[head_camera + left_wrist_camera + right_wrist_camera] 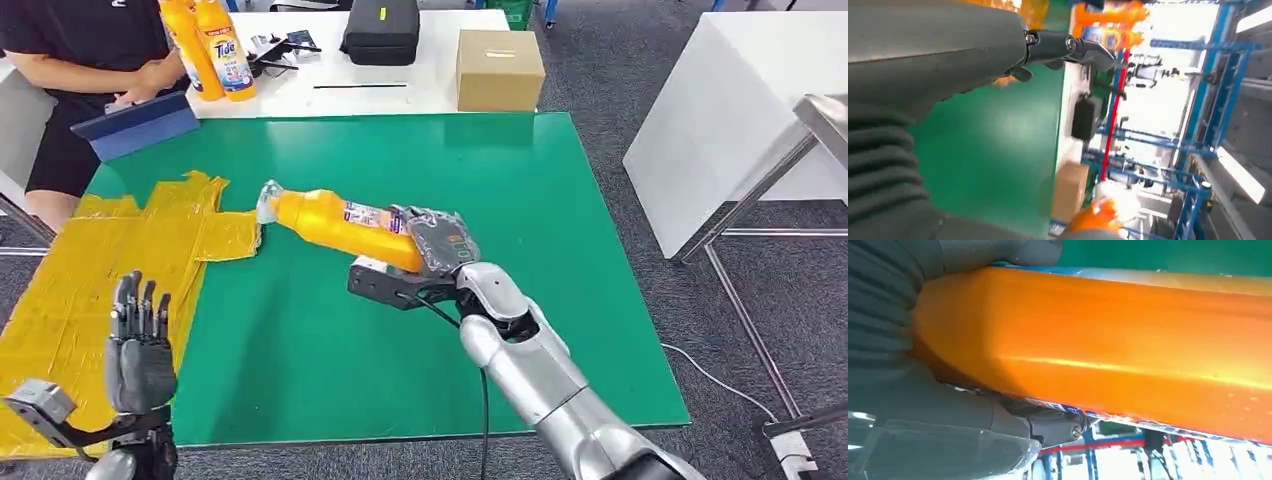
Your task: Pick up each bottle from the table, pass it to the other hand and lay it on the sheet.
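Right hand [437, 243] grips the base end of an orange detergent bottle [335, 222], fingers clamped around it, holding it over the green mat [520, 200] with its clear cap end pointing toward the yellow sheet [110, 250]. The bottle lies nearly level, tilted slightly, its cap just at the sheet's near edge where a flap of yellow reaches onto the mat. In the right wrist view the bottle's orange side [1128, 345] spans the picture, with the grey thumb pressed over its top edge and a dark finger [1058, 425] under it.

Left hand [140, 340] stands upright over the yellow sheet, beside the mat's edge, palm toward the bottle, holding nothing; its dark fingers [140, 300] are extended and slightly apart. In the left wrist view a dark finger [1073, 47] points out across the green mat.

Beyond the mat, on the white table [400, 85], two more orange Tide bottles [210, 45] stand upright together, beside a cardboard box [498, 68] and a black case [381, 30]. A seated person rests a hand [150, 78] near a blue tablet [138, 125] at the mat's far corner, next to the sheet.
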Tool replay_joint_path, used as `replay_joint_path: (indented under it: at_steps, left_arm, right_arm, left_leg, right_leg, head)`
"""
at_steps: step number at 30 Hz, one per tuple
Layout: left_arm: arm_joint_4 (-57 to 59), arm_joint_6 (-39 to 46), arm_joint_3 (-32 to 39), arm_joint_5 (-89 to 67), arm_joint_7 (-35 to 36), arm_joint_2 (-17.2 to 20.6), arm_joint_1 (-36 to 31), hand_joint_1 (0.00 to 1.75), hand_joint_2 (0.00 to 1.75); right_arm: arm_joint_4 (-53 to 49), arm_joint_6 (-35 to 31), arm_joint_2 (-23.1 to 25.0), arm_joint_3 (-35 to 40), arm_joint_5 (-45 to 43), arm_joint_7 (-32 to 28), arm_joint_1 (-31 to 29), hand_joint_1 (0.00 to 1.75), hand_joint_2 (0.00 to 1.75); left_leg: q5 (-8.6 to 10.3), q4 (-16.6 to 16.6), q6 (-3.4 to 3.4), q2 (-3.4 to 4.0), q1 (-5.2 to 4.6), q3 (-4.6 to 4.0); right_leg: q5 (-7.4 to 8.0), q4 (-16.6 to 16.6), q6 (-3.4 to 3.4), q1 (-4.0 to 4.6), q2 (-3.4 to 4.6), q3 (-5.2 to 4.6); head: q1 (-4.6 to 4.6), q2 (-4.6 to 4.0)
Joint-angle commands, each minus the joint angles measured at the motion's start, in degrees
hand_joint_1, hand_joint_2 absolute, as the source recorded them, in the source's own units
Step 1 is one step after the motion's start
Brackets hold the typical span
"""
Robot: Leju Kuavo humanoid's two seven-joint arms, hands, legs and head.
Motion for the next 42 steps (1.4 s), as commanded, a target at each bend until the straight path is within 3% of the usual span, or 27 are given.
replay_joint_path:
  at_steps: [1,11,24,26,42]
  left_arm:
    - [0.95,0.64,-5.07,0.83,0.54,-0.70,-0.41,0.00,1.75]
    - [3.55,-1.01,-7.54,3.11,1.96,-1.70,-1.59,0.00,1.75]
    - [7.64,-5.36,-16.98,14.78,5.98,-3.80,-7.60,0.00,1.75]
    - [7.79,-9.11,-17.52,21.74,10.18,-4.40,-7.88,0.00,1.75]
    - [6.46,-8.61,-15.67,24.26,13.06,-6.49,-10.19,0.00,1.75]
  right_arm:
    - [-5.01,0.23,-0.11,0.86,-0.77,0.34,-0.94,1.73,1.75]
    - [-3.87,0.80,1.62,2.11,-2.13,-0.26,-2.16,1.71,1.75]
    - [17.73,-1.14,12.31,13.95,-7.68,0.26,-10.26,1.73,1.75]
    - [18.71,-2.13,12.31,17.46,-9.74,1.33,-10.86,1.75,1.75]
    - [21.03,-2.39,12.31,27.03,-12.95,3.09,-9.06,1.71,1.75]
  left_leg:
    - [-0.01,0.01,-0.10,0.00,0.00,0.01]
    - [-0.06,0.02,-0.14,0.05,0.03,0.09]
    - [-0.02,-0.03,-0.12,0.13,0.01,0.06]
    - [-0.03,-0.03,-0.12,0.15,0.02,0.08]
    - [0.01,-0.06,-0.15,-0.06,0.04,0.03]
  right_leg:
    - [-0.03,0.03,-0.05,0.00,-0.04,0.02]
    - [-0.07,0.05,-0.05,0.05,-0.01,0.08]
    - [-0.02,0.05,-0.06,0.04,0.10,0.02]
    - [-0.02,0.05,-0.05,0.04,0.11,0.03]
    - [-0.06,-0.01,-0.07,0.07,-0.12,0.06]
  head:
    - [0.00,0.00]
    - [0.00,0.00]
    - [0.00,0.00]
    - [0.00,0.00]
    - [0.00,0.00]
